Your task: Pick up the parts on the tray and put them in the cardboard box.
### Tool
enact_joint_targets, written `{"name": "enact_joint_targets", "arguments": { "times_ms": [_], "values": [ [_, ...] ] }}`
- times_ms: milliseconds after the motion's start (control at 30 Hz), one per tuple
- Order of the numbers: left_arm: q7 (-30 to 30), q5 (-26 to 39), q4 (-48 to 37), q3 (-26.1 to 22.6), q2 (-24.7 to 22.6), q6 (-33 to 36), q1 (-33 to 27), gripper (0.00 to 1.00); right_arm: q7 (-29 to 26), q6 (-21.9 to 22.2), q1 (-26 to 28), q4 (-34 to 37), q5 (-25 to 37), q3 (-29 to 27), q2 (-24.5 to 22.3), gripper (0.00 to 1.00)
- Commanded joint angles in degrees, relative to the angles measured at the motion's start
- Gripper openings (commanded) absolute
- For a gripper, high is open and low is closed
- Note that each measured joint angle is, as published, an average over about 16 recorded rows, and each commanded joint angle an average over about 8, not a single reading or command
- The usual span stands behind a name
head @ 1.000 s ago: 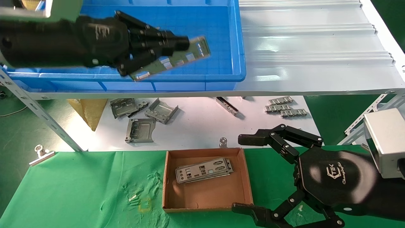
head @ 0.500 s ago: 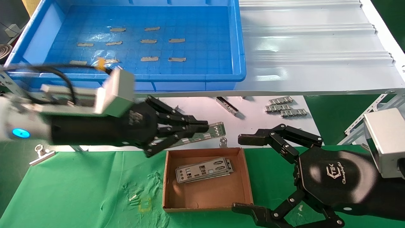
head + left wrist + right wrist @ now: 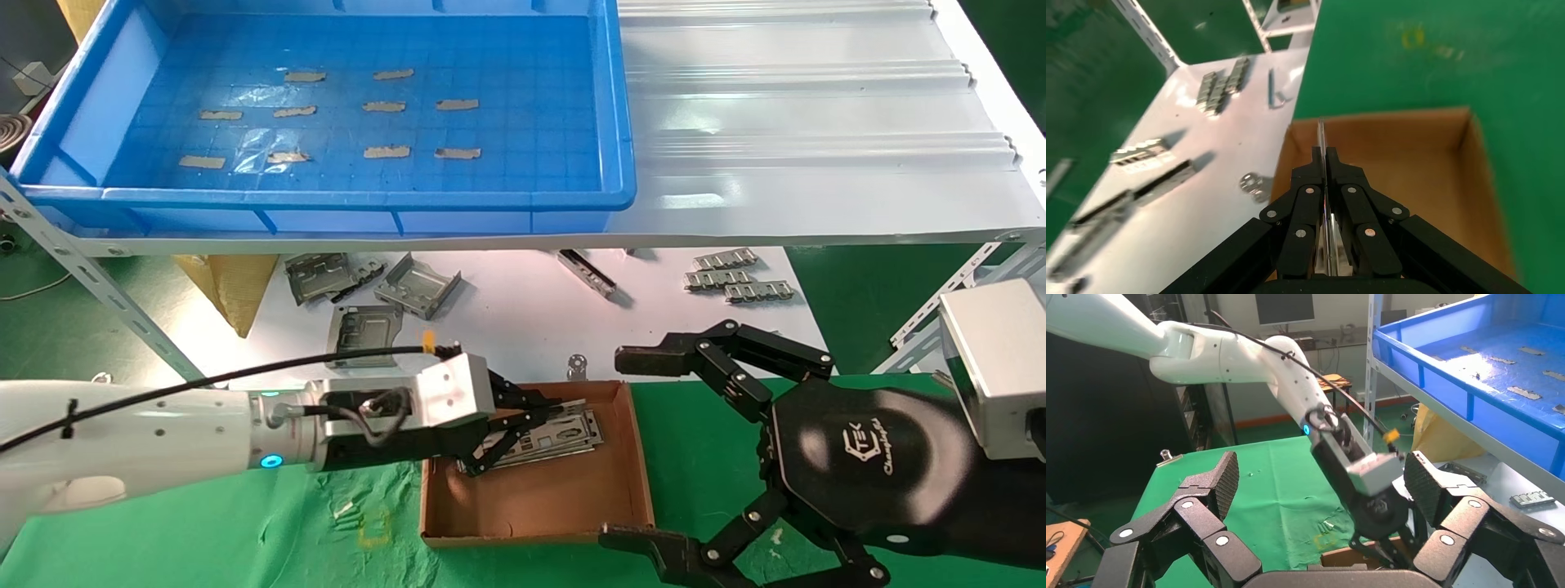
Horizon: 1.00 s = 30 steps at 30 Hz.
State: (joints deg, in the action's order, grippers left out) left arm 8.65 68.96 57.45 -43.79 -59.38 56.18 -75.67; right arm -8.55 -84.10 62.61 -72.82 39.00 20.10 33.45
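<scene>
The blue tray [image 3: 327, 198] on the upper shelf holds only tape strips; no parts lie in it. My left gripper [image 3: 543, 411] reaches from the left into the cardboard box [image 3: 547, 494] and is shut on one thin metal part [image 3: 1321, 131], seen edge-on between its fingers [image 3: 1309, 184] in the left wrist view. It holds the part just above the stack of parts [image 3: 572, 433] lying in the box. My right gripper [image 3: 625, 449] is parked, open, just right of the box. The right wrist view shows its fingers [image 3: 1226, 471] spread wide, with the left arm beyond.
Bent grey brackets [image 3: 368, 302] and comb-like strips [image 3: 735, 278] lie on the white lower surface behind the box. A white corrugated sheet [image 3: 817, 122] sits right of the tray. A slanted shelf strut [image 3: 98, 286] and a metal clip [image 3: 106, 396] stand at the left.
My left gripper carried the part from above the tray down and forward, and now holds it inside the cardboard box. The right arm has not moved.
</scene>
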Motion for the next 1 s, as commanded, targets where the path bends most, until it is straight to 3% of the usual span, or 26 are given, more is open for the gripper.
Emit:
{"name": "enact_joint_targets", "arguments": {
  "times_ms": [33, 400, 433, 467, 667, 700, 1000],
  "values": [
    [2.2, 1.5, 0.3, -0.4, -0.7, -2.0, 1.1, 0.00, 0.0, 0.0, 0.0, 0.0, 0.0, 0.0, 0.0, 1.00],
    [4.0, 6.3, 2.2, -1.5, -2.8, -10.8, 4.9, 0.00, 0.0, 0.0, 0.0, 0.0, 0.0, 0.0, 0.0, 1.00],
    [4.0, 6.6, 2.3, -1.6, -2.9, -11.2, 5.1, 0.04, 0.0, 0.0, 0.0, 0.0, 0.0, 0.0, 0.0, 1.00],
    [4.0, 6.8, 2.3, -1.7, -3.0, -11.6, 5.3, 0.13, 0.0, 0.0, 0.0, 0.0, 0.0, 0.0, 0.0, 1.00],
    [3.1, 7.0, 2.3, -1.8, -2.9, -12.4, 6.0, 0.88, 0.0, 0.0, 0.0, 0.0, 0.0, 0.0, 0.0, 1.00],
    [2.9, 7.0, 2.3, -1.8, -2.9, -12.4, 6.1, 0.97, 0.0, 0.0, 0.0, 0.0, 0.0, 0.0, 0.0, 1.00],
    [1.5, 6.7, 3.4, -2.1, -2.1, -11.7, 6.8, 1.00, 0.0, 0.0, 0.0, 0.0, 0.0, 0.0, 0.0, 1.00]
  ]
}}
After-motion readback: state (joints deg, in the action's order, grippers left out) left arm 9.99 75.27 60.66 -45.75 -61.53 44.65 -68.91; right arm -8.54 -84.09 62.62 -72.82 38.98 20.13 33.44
